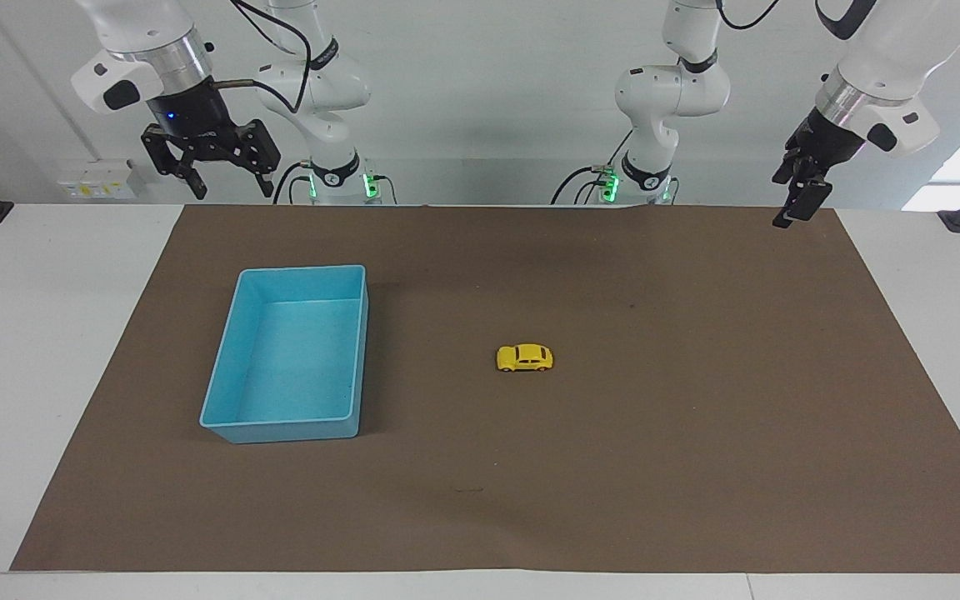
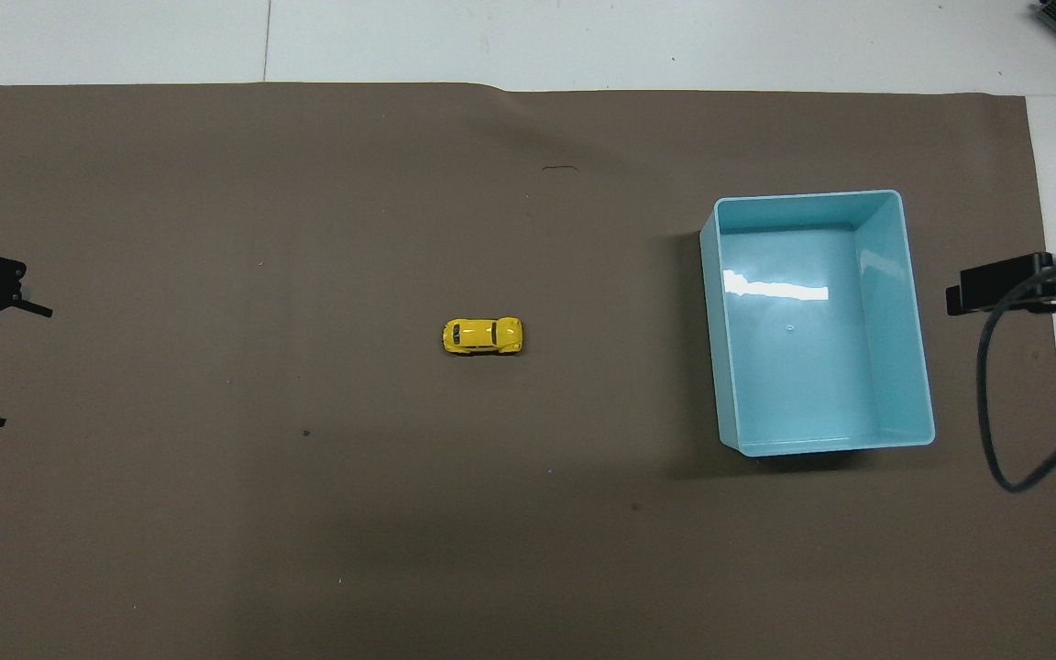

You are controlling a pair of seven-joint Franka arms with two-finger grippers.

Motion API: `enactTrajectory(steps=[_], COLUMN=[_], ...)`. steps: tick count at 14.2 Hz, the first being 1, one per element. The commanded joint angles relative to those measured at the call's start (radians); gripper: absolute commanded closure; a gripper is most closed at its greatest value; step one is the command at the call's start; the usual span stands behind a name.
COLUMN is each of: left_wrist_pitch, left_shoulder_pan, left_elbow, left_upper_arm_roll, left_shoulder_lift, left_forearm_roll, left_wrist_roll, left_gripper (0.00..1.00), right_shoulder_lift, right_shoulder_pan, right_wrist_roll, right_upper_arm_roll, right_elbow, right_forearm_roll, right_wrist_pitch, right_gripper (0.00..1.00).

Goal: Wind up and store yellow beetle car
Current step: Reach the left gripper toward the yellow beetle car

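Not started: winding and storing both remain.
yellow beetle car (image 1: 524,358) untouched on table (image 1: 697,467), blue bin (image 1: 234,421) empty; right hand (image 1: 224,178) fingers apart, left hand (image 1: 798,204) fingers apart, both raised.
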Motion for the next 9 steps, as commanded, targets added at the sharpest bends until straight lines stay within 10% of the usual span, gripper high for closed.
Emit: enactTrajectory(steps=[1, 9], left_wrist_pitch=[0.07, 0.228], left_shoulder_pan=[-0.027, -0.111], left_elbow=[-0.063, -0.138], left_upper_arm_roll=[-0.005, -0.005], left_shoulder_lift=[-0.017, 0.009], left_forearm_roll=[-0.004, -0.005], left_wrist_roll=[-0.188, -0.362], left_gripper=[0.0, 0.0], right_shoulder_lift=[-0.014, -0.014], right_shoulder_pan=[-0.007, -0.007], right_wrist_roll=[0.017, 0.017], right_upper_arm_roll=[0.001, 0.001], right_elbow=[-0.01, -0.01], right_forearm_roll=[-0.003, -0.003], right_wrist_pitch=[-0.004, -0.004], right_gripper=[0.0, 0.0])
